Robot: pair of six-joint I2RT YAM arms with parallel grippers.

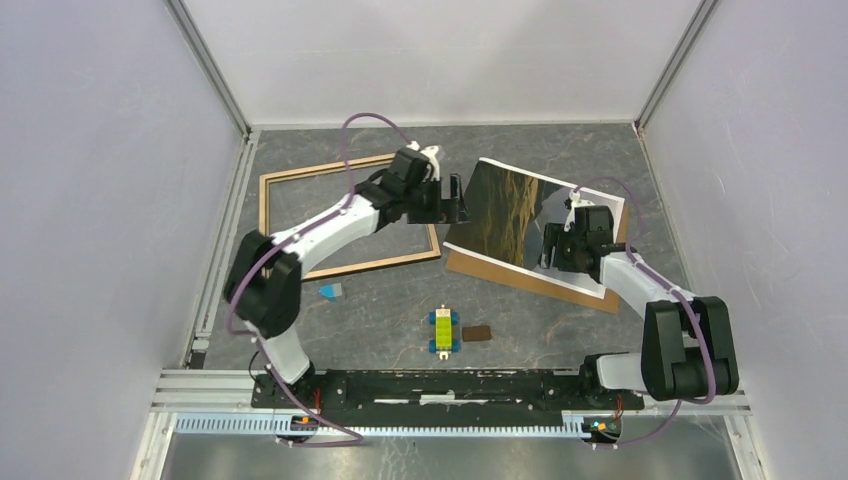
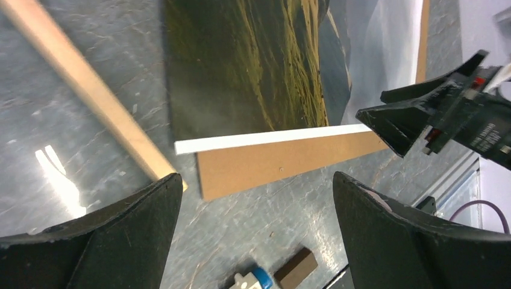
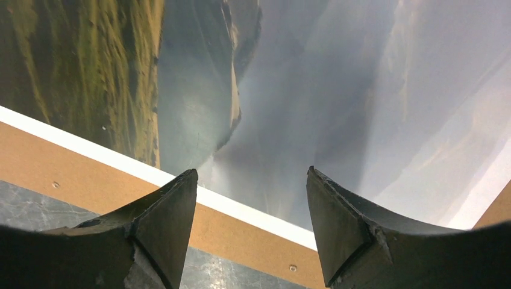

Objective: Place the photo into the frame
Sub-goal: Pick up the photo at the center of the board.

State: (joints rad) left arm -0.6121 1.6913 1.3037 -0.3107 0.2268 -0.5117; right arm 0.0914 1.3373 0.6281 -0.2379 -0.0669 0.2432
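The photo [image 1: 510, 210], a dark brown-gold landscape with a white border, lies on the brown backing board [image 1: 530, 282] at right of centre. The frame [image 1: 300, 180], tan side up, lies flat to the left. My left gripper [image 1: 457, 203] is open and empty, just off the photo's left edge. In the left wrist view the photo [image 2: 253, 66] and the board [image 2: 283, 159] lie ahead of the open gripper [image 2: 256, 198], with a frame rail [image 2: 90, 90] at left. My right gripper [image 1: 555, 250] is open and empty over the photo's near edge [image 3: 271, 90]; its fingers [image 3: 172, 211] straddle the white border.
A yellow-green toy block with blue wheels [image 1: 442, 330] and a small brown block [image 1: 477, 333] lie near the front centre. A small blue piece [image 1: 328, 291] lies below the frame. White walls enclose the grey table [image 1: 560, 150] on three sides.
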